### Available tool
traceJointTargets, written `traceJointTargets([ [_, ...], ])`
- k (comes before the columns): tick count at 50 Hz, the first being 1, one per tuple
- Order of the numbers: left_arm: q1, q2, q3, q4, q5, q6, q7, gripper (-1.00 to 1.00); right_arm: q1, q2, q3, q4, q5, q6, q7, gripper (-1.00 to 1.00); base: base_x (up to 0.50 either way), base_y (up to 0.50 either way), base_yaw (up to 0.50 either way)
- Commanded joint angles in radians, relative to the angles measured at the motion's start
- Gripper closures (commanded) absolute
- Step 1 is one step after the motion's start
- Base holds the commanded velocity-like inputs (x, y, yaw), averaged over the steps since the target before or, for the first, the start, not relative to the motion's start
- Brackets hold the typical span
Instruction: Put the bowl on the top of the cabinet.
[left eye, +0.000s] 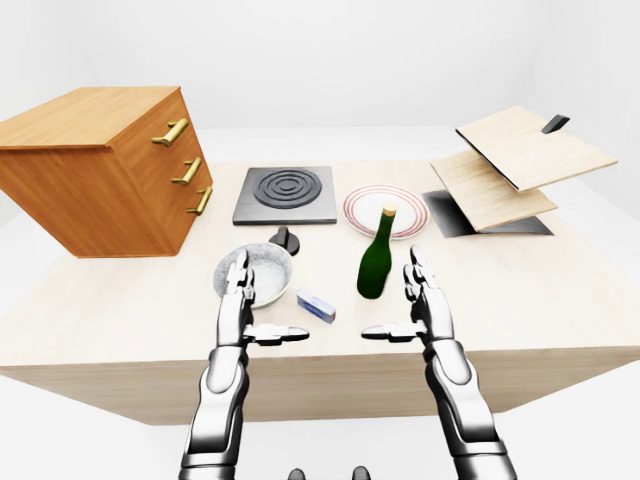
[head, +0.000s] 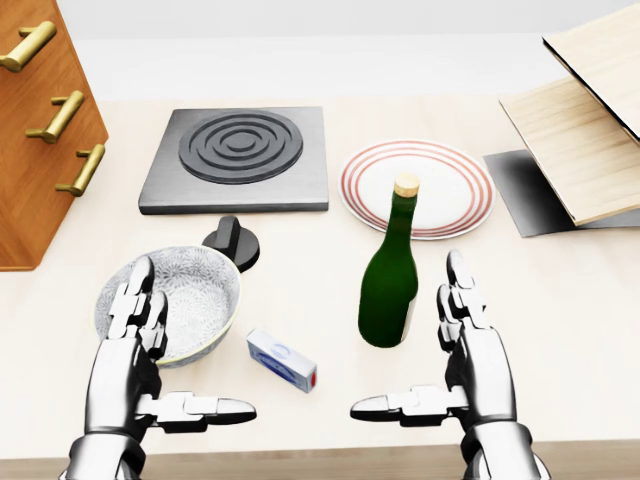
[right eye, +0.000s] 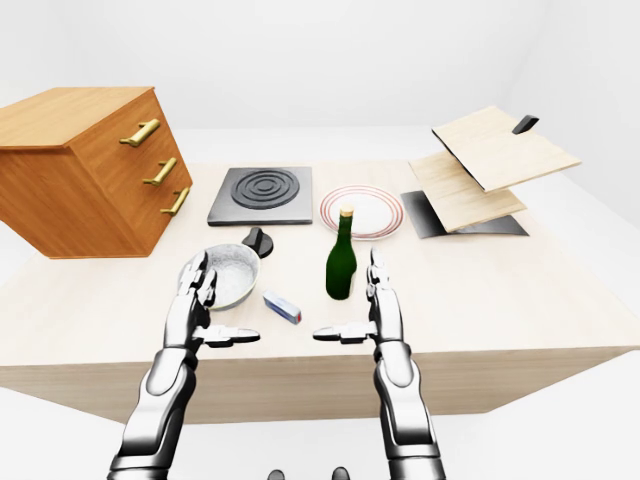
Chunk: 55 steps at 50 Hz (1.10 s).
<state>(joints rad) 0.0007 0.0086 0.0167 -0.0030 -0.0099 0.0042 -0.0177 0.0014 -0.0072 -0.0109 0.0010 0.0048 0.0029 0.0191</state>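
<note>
A grey patterned bowl (head: 190, 295) sits on the white table (head: 570, 300), low and left in the head view. My left hand (head: 165, 355) is open, its fingers raised over the bowl's near-left rim and its thumb pointing right; it holds nothing. My right hand (head: 440, 355) is open too, just right of a green bottle (head: 390, 285), thumb pointing left. The wooden cabinet (left eye: 95, 165) with three brass handles stands at the table's left; its flat top (left eye: 80, 115) is bare.
A small blue-and-white box (head: 282, 360) lies between my hands. A black knob (head: 233, 240) sits by the bowl. Beyond are a dark stove plate (head: 240, 158) and a red-ringed plate (head: 418, 187). A tilted wooden board rack (left eye: 515, 165) fills the right.
</note>
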Motion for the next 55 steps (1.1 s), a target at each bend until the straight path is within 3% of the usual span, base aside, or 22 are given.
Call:
traceJointTargets([
  [1,0.004,0.014,0.028,-0.008,-0.016,0.007,-0.031,-1.0,0.006,-0.01,-0.014,0.003,0.003,0.002,0.033,-1.0,0.0,0.0,0.0],
  [9,0.01,0.013,0.028,-0.03,-0.015,0.018,-0.029,-1.0,0.01,-0.009,-0.012,-0.009,-0.003,0.001,0.033,-1.0,0.0,0.0,0.0],
  [11,0.014,0.012,0.027,-0.039,-0.012,0.011,-0.028,-1.0,0.018,-0.009,-0.008,-0.026,-0.014,-0.022,0.032,-1.0,0.0,0.0,0.0],
  [13,0.02,0.011,0.026,-0.055,-0.008,-0.012,-0.027,-1.0,0.036,-0.009,0.001,-0.078,-0.034,-0.034,0.03,-1.0,0.0,0.0,0.0],
  [15,0.037,0.008,0.028,-0.124,-0.005,-0.052,-0.019,-1.0,0.061,-0.007,0.009,-0.173,-0.046,-0.079,0.033,-1.0,0.0,0.0,0.0],
  [17,0.051,0.003,0.04,-0.231,-0.021,-0.091,-0.01,-1.0,0.08,-0.005,0.011,-0.262,-0.054,-0.09,0.033,-1.0,0.0,0.0,0.0],
  [21,0.077,-0.002,0.05,-0.353,-0.019,-0.091,0.01,-1.0,0.121,-0.005,0.017,-0.313,-0.086,-0.09,0.034,-1.0,0.0,0.0,0.0],
  [22,0.084,-0.004,0.055,-0.381,-0.018,-0.091,0.017,-1.0,0.121,-0.006,0.018,-0.408,-0.088,-0.09,0.042,-1.0,0.0,0.0,0.0],
  [31,0.109,-0.009,0.09,-0.495,0.015,-0.091,0.063,-1.0,0.158,0.003,0.027,-0.532,-0.188,-0.09,0.024,-1.0,0.0,0.0,0.0],
  [38,0.106,-0.008,0.095,-0.494,0.022,-0.091,0.064,-1.0,0.143,0.003,0.034,-0.558,-0.199,-0.09,0.019,-1.0,0.0,0.0,0.0],
  [39,0.108,-0.013,0.082,-0.466,0.034,-0.091,0.064,-1.0,0.135,-0.011,0.015,-0.472,-0.179,-0.09,0.023,-1.0,0.0,0.5,0.0],
  [55,0.103,-0.004,0.096,-0.473,0.019,-0.091,0.057,-1.0,0.155,0.0,0.035,-0.52,-0.2,-0.09,0.02,-1.0,0.0,0.5,0.0],
])
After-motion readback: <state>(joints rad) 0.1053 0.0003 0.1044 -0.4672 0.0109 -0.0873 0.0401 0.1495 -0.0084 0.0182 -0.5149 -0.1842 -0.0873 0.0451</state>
